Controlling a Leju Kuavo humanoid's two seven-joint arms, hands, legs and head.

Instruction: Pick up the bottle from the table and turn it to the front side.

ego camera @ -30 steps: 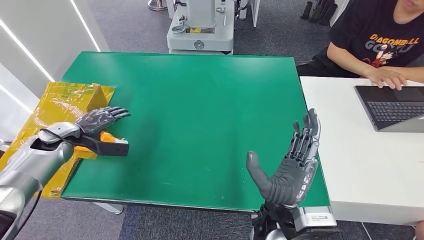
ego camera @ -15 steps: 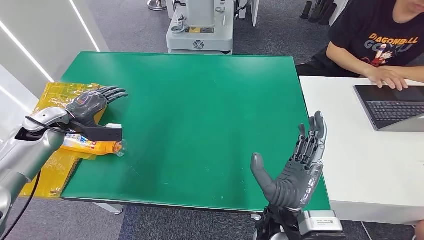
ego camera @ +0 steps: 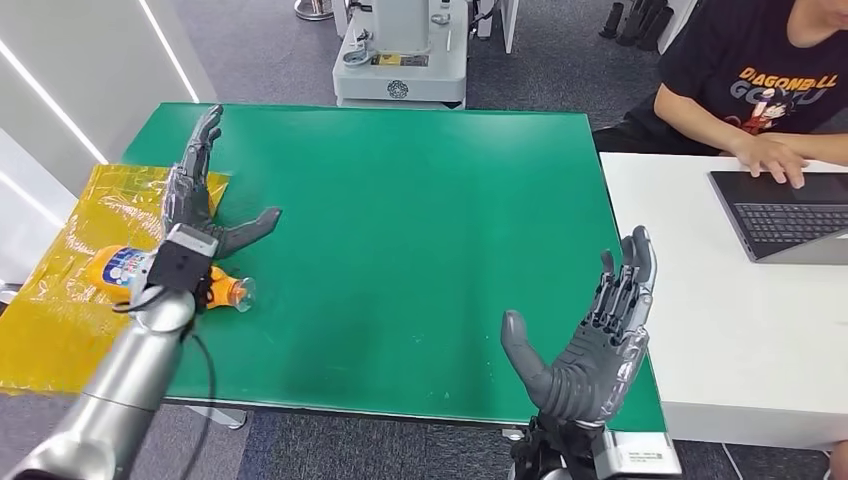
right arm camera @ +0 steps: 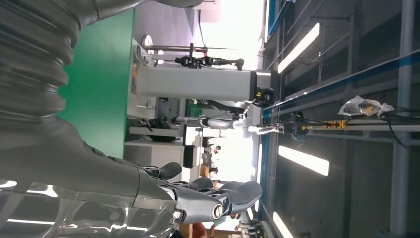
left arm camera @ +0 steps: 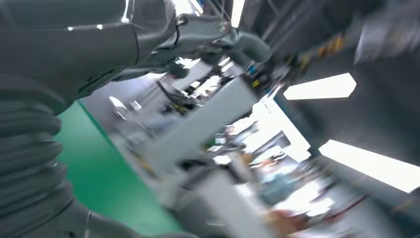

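Note:
An orange bottle [ego camera: 113, 266] with a blue and white label lies on its side at the green table's [ego camera: 420, 230] left edge, its clear cap toward the table's middle. My left wrist crosses over the bottle's middle and hides it. My left hand [ego camera: 196, 192] is held up beyond the bottle with its fingers spread toward the far edge, holding nothing. My right hand [ego camera: 592, 335] is raised, palm open, over the near right corner. In the blurred left wrist view my left hand's fingers [left arm camera: 208, 37] hold nothing. In the right wrist view my right hand's fingers [right arm camera: 208, 198] hold nothing.
A crinkled yellow plastic sheet [ego camera: 55, 300] hangs off the table's left side under the bottle. A white table [ego camera: 720, 330] adjoins on the right, with a laptop [ego camera: 785, 215] and a seated person [ego camera: 760, 75] typing. A grey machine base [ego camera: 400, 60] stands behind the green table.
My left hand has moved off the bottle toward the far side and turned its fingers up, uncovering the bottle. The bottle stays lying where it was. My right hand has barely moved.

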